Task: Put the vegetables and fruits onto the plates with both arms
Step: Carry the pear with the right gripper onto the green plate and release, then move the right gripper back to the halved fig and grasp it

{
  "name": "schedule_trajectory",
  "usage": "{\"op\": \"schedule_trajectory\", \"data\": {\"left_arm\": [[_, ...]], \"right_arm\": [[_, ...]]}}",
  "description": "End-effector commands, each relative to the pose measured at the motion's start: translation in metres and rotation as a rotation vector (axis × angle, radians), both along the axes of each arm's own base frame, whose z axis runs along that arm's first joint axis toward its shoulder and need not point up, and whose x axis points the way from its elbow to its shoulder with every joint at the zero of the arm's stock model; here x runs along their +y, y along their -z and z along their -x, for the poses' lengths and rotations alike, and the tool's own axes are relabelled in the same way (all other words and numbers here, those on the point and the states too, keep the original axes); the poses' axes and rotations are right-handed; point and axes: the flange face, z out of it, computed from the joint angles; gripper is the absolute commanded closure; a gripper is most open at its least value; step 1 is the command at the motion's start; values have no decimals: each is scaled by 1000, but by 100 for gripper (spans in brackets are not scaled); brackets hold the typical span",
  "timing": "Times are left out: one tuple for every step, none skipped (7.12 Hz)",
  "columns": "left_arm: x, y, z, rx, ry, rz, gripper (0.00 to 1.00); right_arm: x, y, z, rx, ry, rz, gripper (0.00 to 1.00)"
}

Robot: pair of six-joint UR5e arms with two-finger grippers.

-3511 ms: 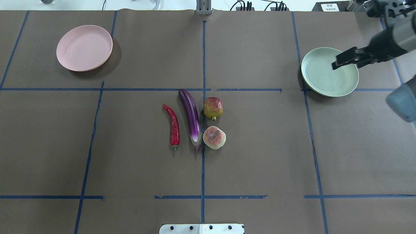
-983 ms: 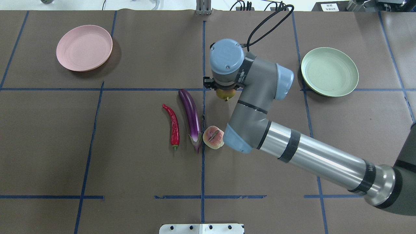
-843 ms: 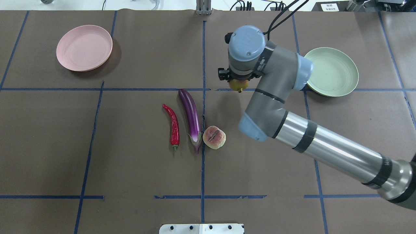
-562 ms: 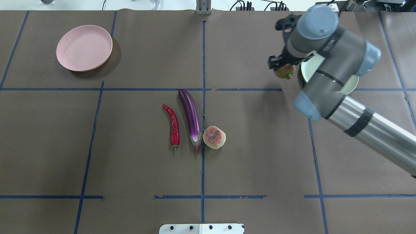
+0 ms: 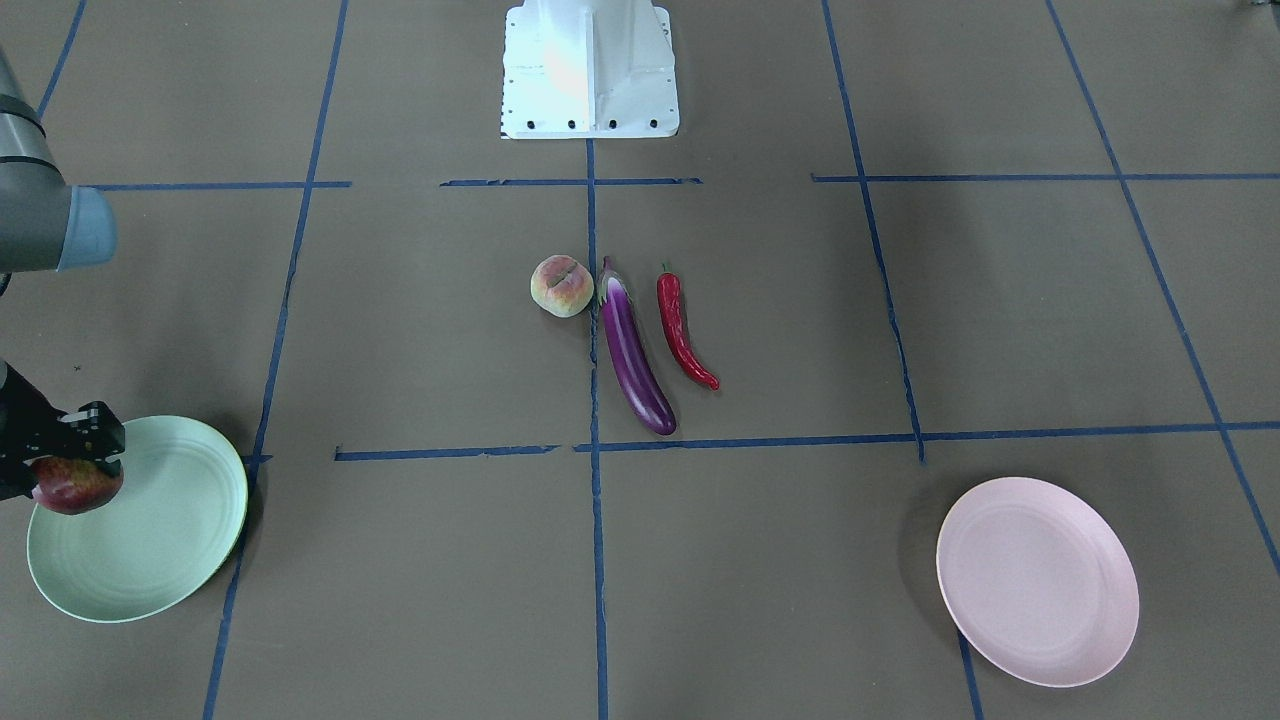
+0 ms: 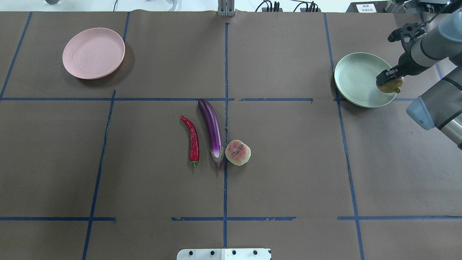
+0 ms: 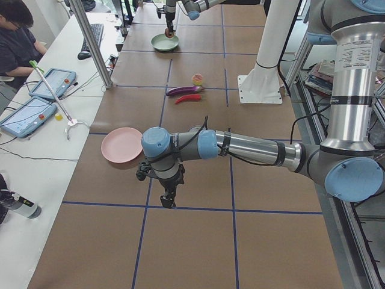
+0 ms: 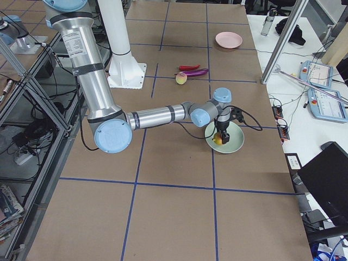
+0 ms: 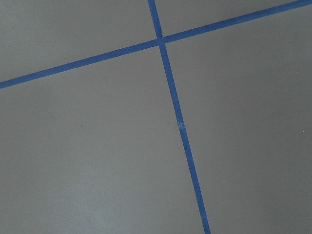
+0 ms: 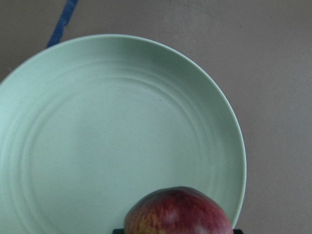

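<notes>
My right gripper (image 6: 388, 78) is shut on the mottled pomegranate (image 6: 391, 86), which hangs over the near right part of the mint green plate (image 6: 355, 77). The right wrist view shows the pomegranate (image 10: 178, 212) just above that plate (image 10: 122, 136). At the table's middle lie the red chili pepper (image 6: 193, 139), the purple eggplant (image 6: 212, 130) and the peach (image 6: 238, 152), side by side. The pink plate (image 6: 94, 53) stands bare at the far left. My left gripper (image 7: 168, 197) shows only in the exterior left view, pointing down at the table near the pink plate; I cannot tell whether it is open or shut.
Blue tape lines divide the brown table cover into squares. The white base block (image 6: 223, 254) sits at the near middle edge. A person (image 7: 18, 42) sits at a side desk with tablets beyond the table's far edge.
The right arm came from the green plate to the middle, took the pomegranate from beside the eggplant, and has carried it right to over the green plate.
</notes>
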Motion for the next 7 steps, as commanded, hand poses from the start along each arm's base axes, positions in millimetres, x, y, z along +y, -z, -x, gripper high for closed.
{"op": "schedule_trajectory", "data": {"left_arm": [[0,2,0,0,1,-3,0],[0,2,0,-1,-1,-6,0],[0,2,0,0,1,-3,0],[0,3,0,-1,-1,-7,0],[0,3,-1,0,-2,-7,0],[0,4,-1,0,-2,-10,0],[0,5,-1,-1,-2,-10,0]], "right_arm": [[1,-13,-3,0,2,4,0],[-1,-6,-2,-7,2,-5,0],[-6,42,2,-76,21,-46,0],[-7,85,3,-134,-23,-12,0],[-4,141,15,-172,-68,17,0],[34,200,58,-213,-87,82,0],[64,252,99,-235,-136,118,0]]}}
